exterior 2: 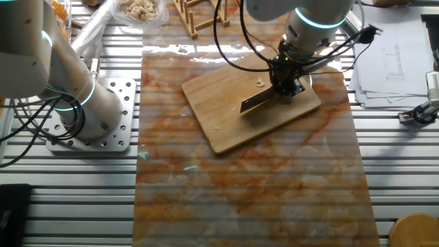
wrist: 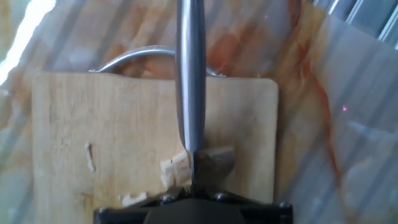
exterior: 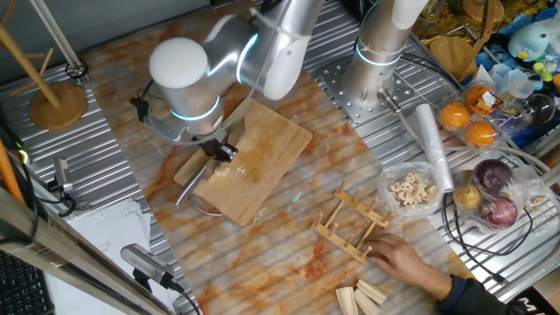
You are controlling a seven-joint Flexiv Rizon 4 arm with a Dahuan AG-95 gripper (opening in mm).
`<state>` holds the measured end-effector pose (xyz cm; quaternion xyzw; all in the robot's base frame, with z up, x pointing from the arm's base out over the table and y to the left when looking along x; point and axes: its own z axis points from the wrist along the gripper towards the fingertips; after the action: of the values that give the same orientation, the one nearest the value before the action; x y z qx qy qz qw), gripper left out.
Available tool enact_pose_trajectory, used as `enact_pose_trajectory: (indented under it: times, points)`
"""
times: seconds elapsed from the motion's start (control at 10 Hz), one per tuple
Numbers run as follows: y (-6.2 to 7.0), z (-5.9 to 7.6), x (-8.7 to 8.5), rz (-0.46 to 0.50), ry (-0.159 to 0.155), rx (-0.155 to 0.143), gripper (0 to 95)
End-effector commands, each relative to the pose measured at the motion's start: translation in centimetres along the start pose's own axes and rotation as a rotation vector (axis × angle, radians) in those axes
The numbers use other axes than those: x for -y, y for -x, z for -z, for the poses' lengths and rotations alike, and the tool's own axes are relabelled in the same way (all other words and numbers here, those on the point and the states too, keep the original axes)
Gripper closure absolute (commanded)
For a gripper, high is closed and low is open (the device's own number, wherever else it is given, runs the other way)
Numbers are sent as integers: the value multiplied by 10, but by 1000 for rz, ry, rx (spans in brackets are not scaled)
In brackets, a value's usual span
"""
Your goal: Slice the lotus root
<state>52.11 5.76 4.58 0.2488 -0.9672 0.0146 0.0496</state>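
Observation:
The wooden cutting board [exterior: 262, 153] lies mid-table; it also shows in the other fixed view [exterior 2: 233, 113] and the hand view [wrist: 93, 124]. My gripper [exterior: 223, 150] is shut on a knife [exterior: 189, 184] and holds it low over the board's near end. In the hand view the knife [wrist: 189, 81] runs straight up from the gripper [wrist: 193, 190], its edge down among the lotus root [wrist: 177, 171], which lies as small pale pieces on both sides of the blade. In the other fixed view the dark blade [exterior 2: 257, 101] rests on the board beside tiny cream lotus root bits [exterior 2: 261, 82].
A person's hand [exterior: 407, 258] rests by a wooden rack [exterior: 354, 223], with pale wooden blocks [exterior: 363, 302] near it. A clear bag of holed slices [exterior: 411, 188], oranges [exterior: 468, 122] and a second arm's base [exterior: 376, 70] stand at the right. A metal rim [wrist: 134, 55] shows past the board's edge.

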Motion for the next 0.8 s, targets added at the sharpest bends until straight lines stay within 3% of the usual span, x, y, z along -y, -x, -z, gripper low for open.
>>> enact_pose_trajectory:
  times: [0.1, 0.2, 0.3, 0.4, 0.5, 0.8]
  points:
    - [-1, -27, 1, 16, -16, -11, 950]
    - [-3, -17, 2, 18, -13, -12, 950]
    - [-5, -5, 2, 8, 5, -35, 950]
    - [-8, 14, 1, 19, -5, -42, 950]
    - [-12, 21, 2, 19, -6, -38, 950]
    - [-19, 27, 8, 16, -11, -26, 950]
